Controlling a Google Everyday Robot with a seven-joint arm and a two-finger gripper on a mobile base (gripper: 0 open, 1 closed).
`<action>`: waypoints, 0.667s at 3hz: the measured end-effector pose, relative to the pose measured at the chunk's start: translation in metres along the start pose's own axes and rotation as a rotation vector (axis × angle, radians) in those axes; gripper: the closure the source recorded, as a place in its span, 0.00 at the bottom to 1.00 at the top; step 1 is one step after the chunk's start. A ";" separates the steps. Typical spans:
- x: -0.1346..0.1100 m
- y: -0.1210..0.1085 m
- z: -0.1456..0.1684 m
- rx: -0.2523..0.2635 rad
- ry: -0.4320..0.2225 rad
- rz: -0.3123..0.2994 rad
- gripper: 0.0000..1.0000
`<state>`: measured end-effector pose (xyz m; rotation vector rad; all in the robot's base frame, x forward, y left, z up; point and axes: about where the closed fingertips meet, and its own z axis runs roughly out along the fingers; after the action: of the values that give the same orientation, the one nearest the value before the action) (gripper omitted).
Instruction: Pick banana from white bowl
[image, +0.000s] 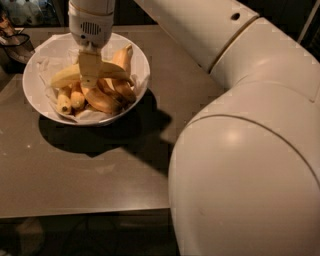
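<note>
The white bowl (32, 88) stands at the back left of the table, lined with crumpled white paper. The banana (63, 76), long and pale yellow, lies crosswise over a bunch of shorter, darker bananas (101, 99) in the bowl. My gripper (89, 75) comes straight down from above over the bowl's middle. Its fingers (89, 64) are closing on the middle of the long banana, which sits slightly above the bunch. The far finger is hidden behind the banana.
The bowl rests on a brown-grey table (85, 175), whose front edge runs along the bottom. My bulky white arm (245, 150) fills the right half of the view. Some dark objects (14, 40) stand beyond the table's back left corner.
</note>
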<state>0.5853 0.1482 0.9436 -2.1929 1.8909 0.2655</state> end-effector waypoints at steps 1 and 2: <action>0.000 0.000 0.000 0.000 0.000 0.000 0.77; 0.000 0.000 0.000 0.000 0.000 0.000 0.99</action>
<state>0.5853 0.1482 0.9436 -2.1928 1.8908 0.2655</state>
